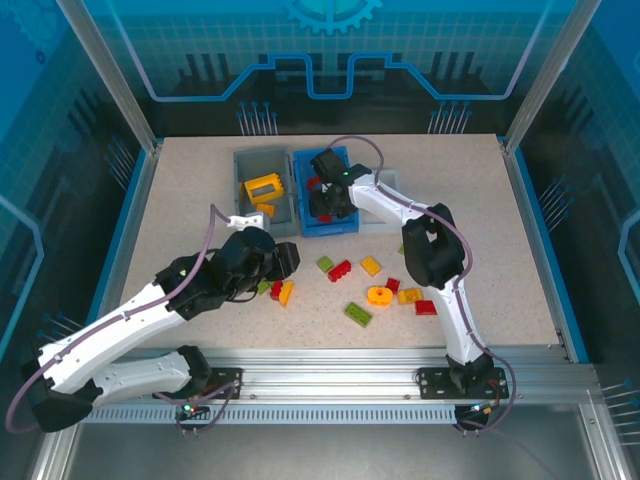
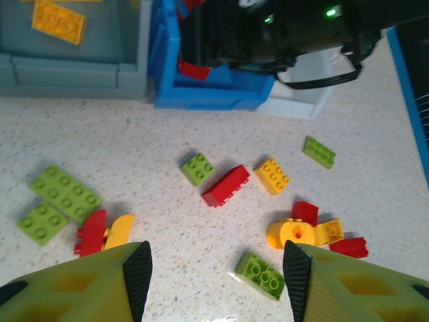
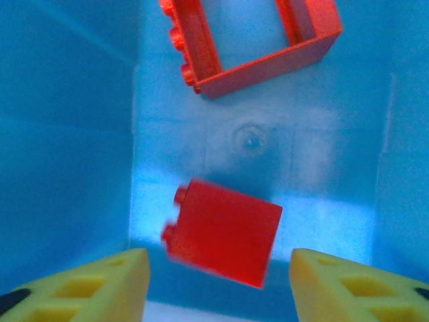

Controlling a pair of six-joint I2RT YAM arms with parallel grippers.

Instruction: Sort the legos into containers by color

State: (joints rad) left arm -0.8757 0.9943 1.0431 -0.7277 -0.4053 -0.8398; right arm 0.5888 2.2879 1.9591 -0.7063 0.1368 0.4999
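Over the bright blue plastic bin [image 1: 322, 228], at the far middle of the speckled table [image 1: 190, 200], we see the right gripper [image 1: 328, 200] pointing down. From above, its dark body covers much of that bin. Its wrist camera looks straight inside, where a red square frame piece [image 3: 248, 54] lies on the blue floor. A blurred red block [image 3: 224, 231] appears between the yellow-green fingertips [image 3: 100, 282], clear of both. The jaws stand apart, clamping nothing; whether the block rests on the floor we cannot tell.

Just left of the blue bin, the grey plastic bin [image 1: 244, 170] holds a yellow square frame [image 1: 263, 187]. The left wrist camera shows a flat orange-yellow plate [image 2: 59, 21] in that bin, and it makes plain the small white tray [image 2: 305, 100] just beside the blue bin's right side.

The left gripper [image 2: 216, 275] hovers high over the loose bricks toward the table's front, its jaws wide and empty. Ahead of it we see:
- a long green brick [image 2: 65, 193]
- a long red brick [image 2: 226, 186]
- a yellow square brick [image 2: 273, 176]
- a yellow round piece [image 2: 293, 235] with small red and yellow pieces touching it

At the left, a red piece [image 2: 90, 233] lies against a curved yellow piece [image 2: 119, 231].
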